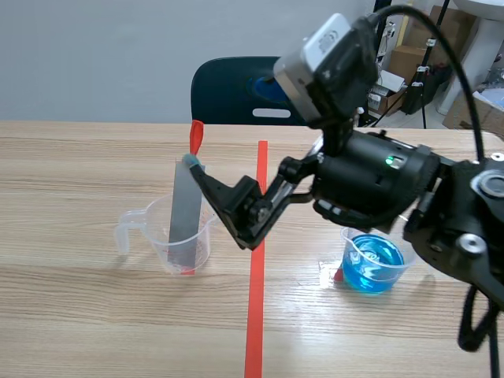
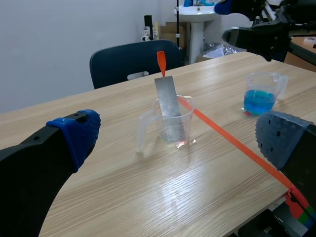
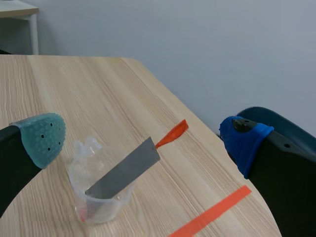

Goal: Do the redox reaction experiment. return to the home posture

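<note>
Metal strip (image 1: 187,209) stands in the clear measuring cup (image 1: 160,236), on the left side of the table (image 1: 79,315), just left of the orange-red tape line (image 1: 256,315). You can see that the strip is grey and flat, its foot is on the bottom of the cup, and it leans on the cup's rim. At its top end it carries a small orange-red tab (image 1: 195,134), which points toward the far side. A little reddish colour shows at the foot of the strip.

Your right gripper (image 3: 142,140) comes in from the right and is in the air, well short of the strip. Its fingers are spread apart, with nothing in the gap between them, and neither pad presses on the strip. In the scene view the grey-green pad (image 1: 192,162) only overlaps the strip's top end; it does not touch it.

Your left gripper (image 2: 177,140) is on the near side of the cup, well apart from it, and its two fingers are also wide apart, with nothing held.

To the right of the tape line stands the second cup (image 1: 403,264), with blue liquid in it, under the right arm. A dark blue chair (image 1: 228,90) is behind the far edge of the table.
</note>
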Robot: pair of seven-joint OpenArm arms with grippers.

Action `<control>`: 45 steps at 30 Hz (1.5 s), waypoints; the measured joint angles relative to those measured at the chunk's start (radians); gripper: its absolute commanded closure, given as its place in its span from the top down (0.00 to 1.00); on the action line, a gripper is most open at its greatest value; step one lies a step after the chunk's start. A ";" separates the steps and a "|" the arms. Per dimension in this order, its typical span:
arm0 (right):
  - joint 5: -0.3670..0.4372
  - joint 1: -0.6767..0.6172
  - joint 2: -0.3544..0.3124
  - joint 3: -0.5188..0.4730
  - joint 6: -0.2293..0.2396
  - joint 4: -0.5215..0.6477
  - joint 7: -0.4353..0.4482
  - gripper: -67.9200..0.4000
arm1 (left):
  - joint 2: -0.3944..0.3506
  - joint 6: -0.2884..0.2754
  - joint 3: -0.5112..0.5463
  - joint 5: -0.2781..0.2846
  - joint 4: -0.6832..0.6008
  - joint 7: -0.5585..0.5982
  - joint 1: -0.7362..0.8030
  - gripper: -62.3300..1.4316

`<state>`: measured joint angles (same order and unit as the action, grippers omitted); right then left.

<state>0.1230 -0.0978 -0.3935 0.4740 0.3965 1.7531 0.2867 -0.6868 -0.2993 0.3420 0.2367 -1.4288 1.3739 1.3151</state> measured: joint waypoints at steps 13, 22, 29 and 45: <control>-0.021 -0.377 -0.006 -0.342 0.093 0.158 0.122 1.00 | 0.150 0.000 0.002 -0.114 0.000 -0.002 0.000 1.00; -0.022 -0.598 -0.047 -0.515 0.173 0.172 0.307 1.00 | 0.358 0.000 0.002 -0.245 0.000 -0.003 -0.035 1.00; -0.064 -0.728 -0.047 -0.584 0.173 0.172 0.319 1.00 | 0.462 0.000 0.004 -0.379 -0.042 -0.007 -0.081 1.00; -0.106 -0.884 0.067 -0.742 0.165 0.172 0.504 1.00 | 0.601 -0.016 0.037 -0.473 -0.162 -0.362 -0.315 1.00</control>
<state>0.0170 -0.9817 -0.3264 -0.2684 0.5617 1.9255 0.7902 -0.0856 -0.3157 0.3794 -0.2363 -1.5909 1.0122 1.0004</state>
